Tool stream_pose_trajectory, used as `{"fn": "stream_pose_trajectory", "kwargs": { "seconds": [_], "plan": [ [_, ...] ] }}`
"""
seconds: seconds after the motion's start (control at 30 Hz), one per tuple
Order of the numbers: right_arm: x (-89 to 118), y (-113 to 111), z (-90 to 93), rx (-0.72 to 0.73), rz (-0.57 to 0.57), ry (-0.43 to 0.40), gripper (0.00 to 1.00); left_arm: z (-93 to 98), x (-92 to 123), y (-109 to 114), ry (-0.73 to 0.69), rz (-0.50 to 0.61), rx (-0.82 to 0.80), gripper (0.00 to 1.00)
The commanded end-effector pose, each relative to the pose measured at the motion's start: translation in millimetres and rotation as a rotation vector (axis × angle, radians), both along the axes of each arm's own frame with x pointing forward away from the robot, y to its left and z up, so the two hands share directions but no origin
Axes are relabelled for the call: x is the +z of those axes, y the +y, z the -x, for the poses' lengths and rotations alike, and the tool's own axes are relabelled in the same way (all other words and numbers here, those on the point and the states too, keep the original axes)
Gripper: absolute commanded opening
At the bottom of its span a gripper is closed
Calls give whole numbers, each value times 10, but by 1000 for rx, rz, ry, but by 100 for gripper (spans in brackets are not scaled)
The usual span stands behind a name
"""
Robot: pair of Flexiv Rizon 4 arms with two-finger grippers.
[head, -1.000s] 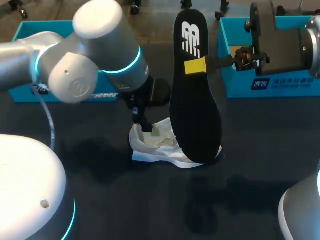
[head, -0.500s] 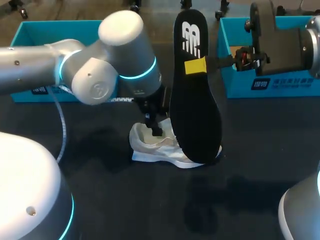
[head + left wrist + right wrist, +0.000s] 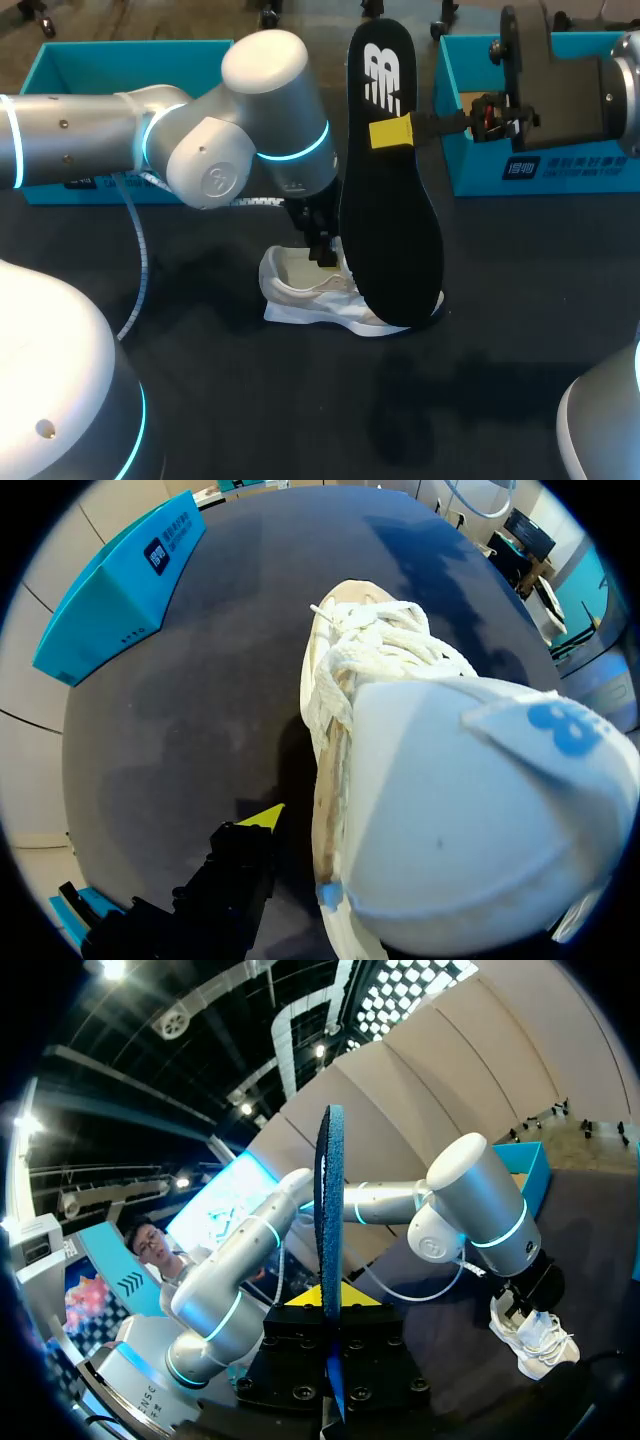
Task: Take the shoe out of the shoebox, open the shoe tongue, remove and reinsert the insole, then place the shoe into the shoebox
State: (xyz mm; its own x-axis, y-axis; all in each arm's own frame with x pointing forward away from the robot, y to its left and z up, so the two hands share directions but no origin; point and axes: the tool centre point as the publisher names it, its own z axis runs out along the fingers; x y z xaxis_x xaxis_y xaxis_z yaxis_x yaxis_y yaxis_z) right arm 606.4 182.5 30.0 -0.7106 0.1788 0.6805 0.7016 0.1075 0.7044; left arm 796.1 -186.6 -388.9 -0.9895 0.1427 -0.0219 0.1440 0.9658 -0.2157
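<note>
Pinching insole upright: R jaws | L jaws at shoe: can't tell | dark table

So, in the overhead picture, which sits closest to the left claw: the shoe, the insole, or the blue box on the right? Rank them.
1. shoe: the left claw is right at its opening.
2. insole: upright just beside it, held in the right claw.
3. box: back on the table's right side.

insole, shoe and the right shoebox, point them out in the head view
insole (image 3: pixel 392 230), head view, middle of its black face
shoe (image 3: pixel 290 300), head view, white side by the heel
right shoebox (image 3: pixel 475 170), head view, teal front wall
</note>
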Motion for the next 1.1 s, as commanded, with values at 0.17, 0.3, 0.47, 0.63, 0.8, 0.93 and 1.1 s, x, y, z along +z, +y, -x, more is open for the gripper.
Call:
{"fn": "stream_pose_trajectory", "kwargs": {
  "seconds": [0.17,0.3,0.47,0.63,0.8,0.93,1.1],
  "plan": [
    [6,38,-22,1,3,2,0,15,-124,-24,34,-14,7,0],
    [6,38,-22,1,3,2,0,34,-137,0,40,-11,9,0],
    [6,38,-22,1,3,2,0,25,-101,19,45,-8,-17,0],
    [6,38,-22,1,3,2,0,-64,55,19,191,-19,-158,0],
    [6,38,-22,1,3,2,0,-205,192,33,308,-2,-282,0],
    [6,38,-22,1,3,2,0,-223,266,36,272,-67,-335,0],
    [6,38,-22,1,3,2,0,-152,387,89,255,-83,-470,0]
  ]
}}
